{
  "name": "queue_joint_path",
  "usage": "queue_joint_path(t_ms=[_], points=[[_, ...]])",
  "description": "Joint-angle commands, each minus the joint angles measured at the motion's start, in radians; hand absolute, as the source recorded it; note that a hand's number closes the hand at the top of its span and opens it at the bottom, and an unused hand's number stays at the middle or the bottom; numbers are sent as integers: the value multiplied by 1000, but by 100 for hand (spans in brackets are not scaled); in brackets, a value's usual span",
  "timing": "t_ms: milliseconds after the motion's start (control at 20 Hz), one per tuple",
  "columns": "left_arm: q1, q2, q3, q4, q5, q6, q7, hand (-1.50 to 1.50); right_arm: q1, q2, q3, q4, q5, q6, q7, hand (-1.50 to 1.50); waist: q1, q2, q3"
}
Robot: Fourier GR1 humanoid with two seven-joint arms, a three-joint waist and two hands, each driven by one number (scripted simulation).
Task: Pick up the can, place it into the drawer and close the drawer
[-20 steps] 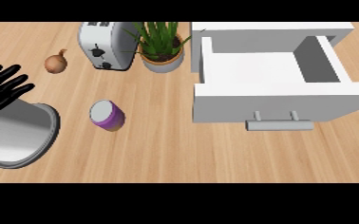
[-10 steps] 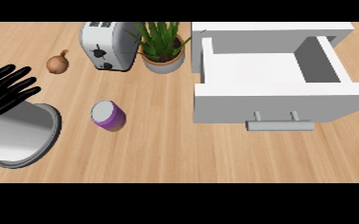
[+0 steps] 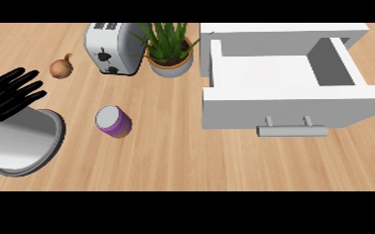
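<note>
Left hand (image 3: 18, 93) at left edge, fingers straight, spread, holding nothing. Can (image 3: 113, 121) upright on bench (image 3: 183, 163), well left of open drawer (image 3: 282, 106).

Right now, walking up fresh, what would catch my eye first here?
The big white drawer stands pulled open at the right. A purple can sits on the counter left of centre, and the black left hand rests open at the left edge.

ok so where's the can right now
In the head view the purple can stands on the wooden counter left of centre, just right of the left hand, nearer the robot than the toaster and well left of the open drawer.
</note>
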Motion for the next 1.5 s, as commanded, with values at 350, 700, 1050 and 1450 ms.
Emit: queue_joint_path(t_ms=[350,700,1050,1450], points=[[-55,-177,-86,79,-169,43,-91,-150,-5,-32,-42,1,-53,31,21,-150,-37,30,-22],[-82,-274,-85,346,-461,-69,-339,-150,35,-7,-70,38,-35,96,-32,-150,-15,25,-21],[-203,-340,-79,588,-667,0,-568,-150,74,8,-139,-81,-123,100,63,-150,-12,23,-21],[-286,-283,-82,912,-823,-61,-802,-150,60,17,-191,-96,-170,118,104,-150,-13,23,-21]])
